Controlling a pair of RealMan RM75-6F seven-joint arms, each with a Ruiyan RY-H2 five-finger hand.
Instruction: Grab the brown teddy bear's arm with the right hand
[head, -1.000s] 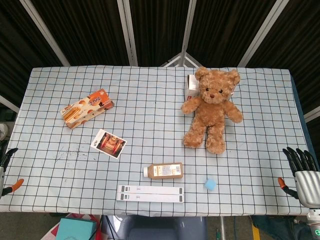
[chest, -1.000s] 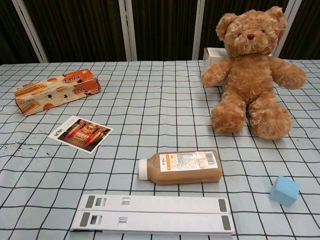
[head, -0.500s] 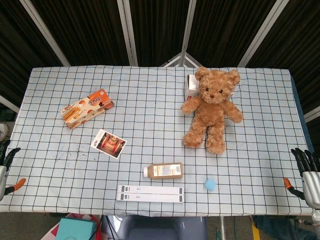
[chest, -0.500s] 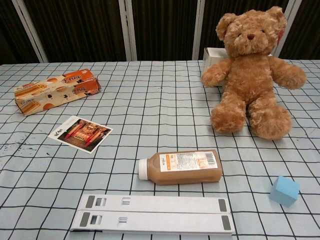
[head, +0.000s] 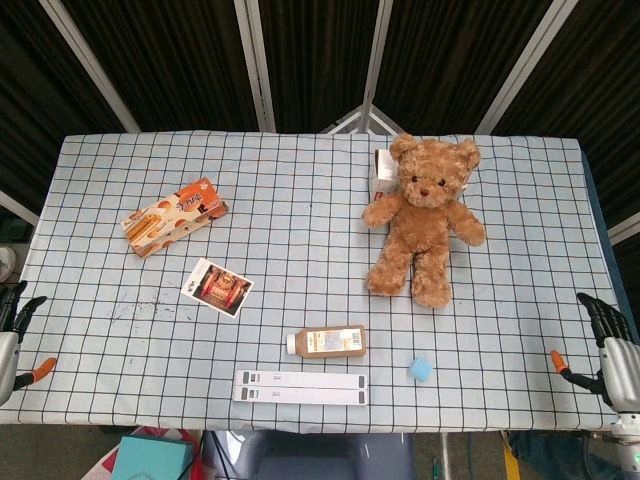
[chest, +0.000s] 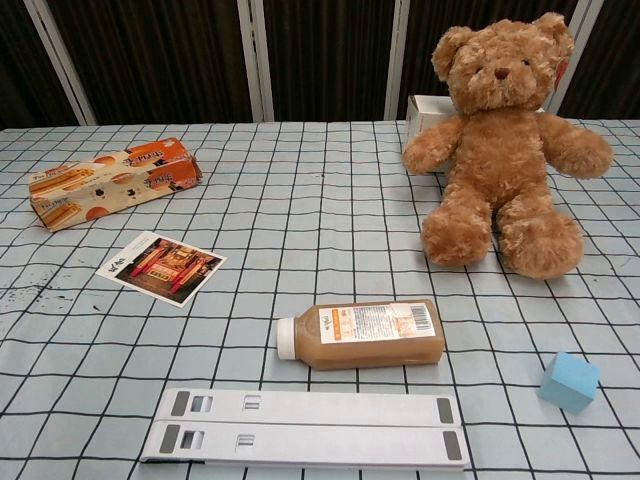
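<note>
**Op:** Right hand (head: 612, 352) is over the right edge of the table (head: 300, 250), low in the head view and absent from the chest view. Fingers look spread and hold nothing; logging it as apart and empty.

**Obs:** Agreed. Left hand (head: 12, 335) is likewise over the left edge, only partly in frame. It holds nothing I can see, and its fingers are apart.

**Op:** Target: brown teddy bear (head: 425, 217), seated upright at the far right of the table, back against a small white box (head: 383, 172). Both arms stick out sideways and lie free of clutter. The arm (chest: 575, 150) nearer the right hand is well apart from it.

**Obs:** Step in hand?

**Op:** Judgement: reach just begun. No contact, so nothing of the task is done.

**Obs:** What does the next move call for?

**Op:** Lifting the right hand from the table edge, carrying it up and inward toward that outstretched arm, fingers kept spread, then closing around the plush. Soft fur should give under the squeeze, so a full wrap seems safer than a pinch.

**Obs:** Obstacles?

**Op:** Blue cube (head: 420, 368) and bottle (head: 326, 342) lie nearer the front and left of the likely path. Bear may tip if pushed sideways.
</note>
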